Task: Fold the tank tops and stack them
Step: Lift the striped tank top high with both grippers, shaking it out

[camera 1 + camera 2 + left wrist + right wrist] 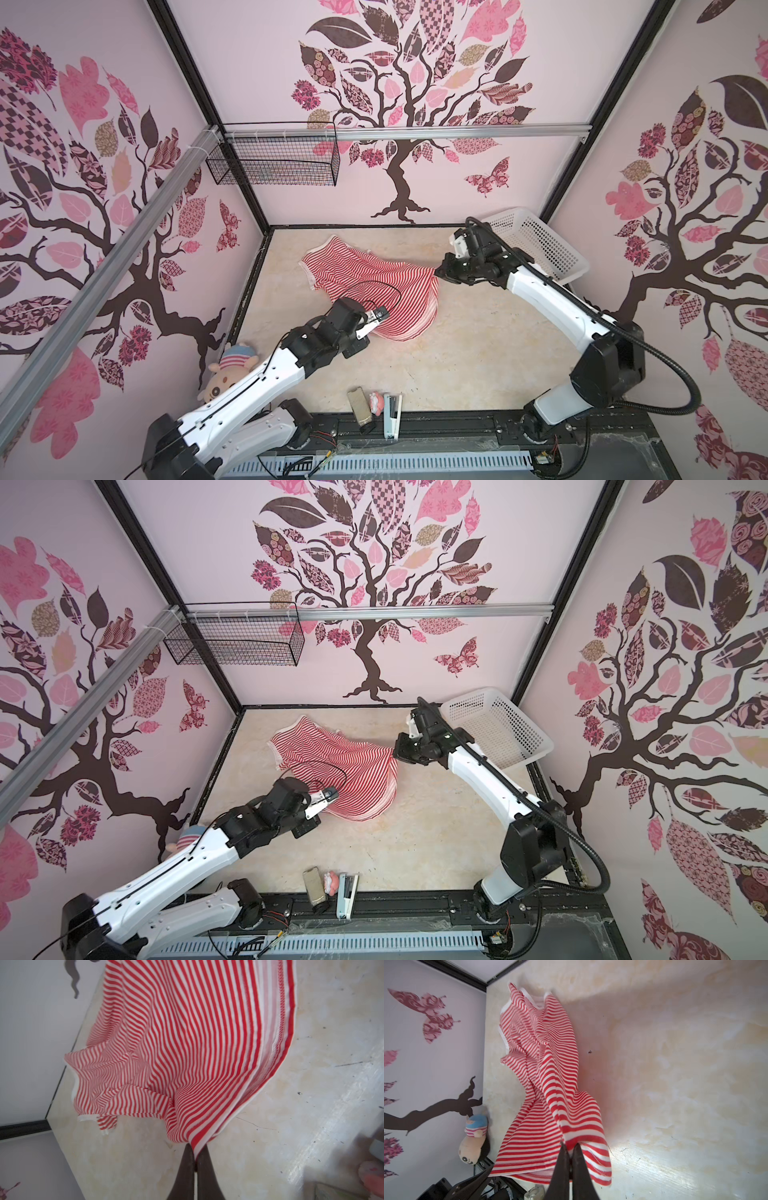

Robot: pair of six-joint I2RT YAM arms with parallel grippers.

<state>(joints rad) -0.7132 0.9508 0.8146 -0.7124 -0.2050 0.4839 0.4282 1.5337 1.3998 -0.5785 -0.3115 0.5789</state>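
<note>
At the hem of the tank top (207,1053), my left jaws are fully closed. The two dark fingers (187,1167) are pressed together with a thin corner of striped cloth pinched at their tips. My right jaws are closed the same way on the opposite hem corner, where the fingers (560,1169) nip a thicker fold. I cannot tell whether that fold is one layer or two.

In both top views the hem sags in a curve between the two grips. The strap end lies rumpled on the counter (478,353) toward its far left corner.

I take this as the spreading step before the first fold. To do it well, I would draw the two grips apart on a line parallel to the near edge, only until the sag goes out of the hem. The left pinch looks shallow and could slip under a hard pull. I would hold both grips level and drag slowly toward the near edge so the strap end trails out flat. Then I would lower both corners together.

The right arm stands just beside the basket (540,245) at the far right corner, so I would keep that arm clear of it. I would also stop short of the clutter (376,403) at the near edge.
</note>
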